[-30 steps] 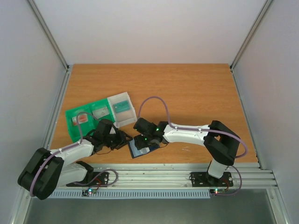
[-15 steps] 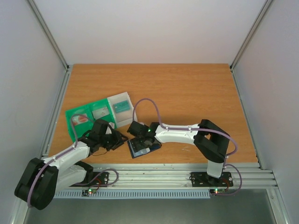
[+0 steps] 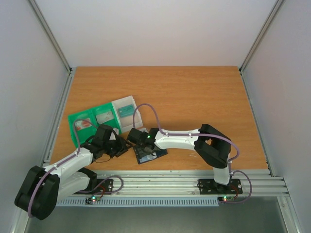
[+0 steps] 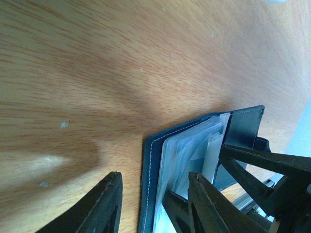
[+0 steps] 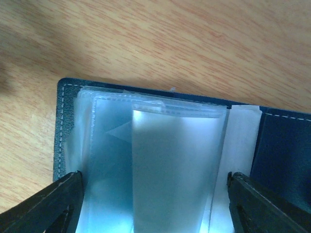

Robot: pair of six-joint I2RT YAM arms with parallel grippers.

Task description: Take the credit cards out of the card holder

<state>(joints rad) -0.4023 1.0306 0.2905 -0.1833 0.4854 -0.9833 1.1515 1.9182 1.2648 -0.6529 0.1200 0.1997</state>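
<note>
The dark navy card holder (image 3: pixel 149 156) lies open near the table's front edge. In the right wrist view its clear sleeves (image 5: pixel 104 160) show a teal tint, with a pale whitish card (image 5: pixel 177 165) in the middle pocket. My right gripper (image 5: pixel 155 175) is open wide, its fingers on either side of the sleeves, and hovers low over the holder (image 5: pixel 65 121). My left gripper (image 4: pixel 155 174) is open, straddling the holder's left edge (image 4: pixel 149 184). In the top view both grippers, the left (image 3: pixel 124 147) and the right (image 3: pixel 140 145), meet at the holder.
A green bin (image 3: pixel 73 119) holds a card with a red mark (image 3: pixel 85 124) and a pale card (image 3: pixel 103 116). A white bin (image 3: pixel 137 116) beside it holds a teal card (image 3: pixel 126 111). The table's front rail (image 3: pixel 170 178) runs just in front of the holder.
My right gripper has come down a little over the open holder. My left gripper drew back a little to the left, then held beside the holder.
</note>
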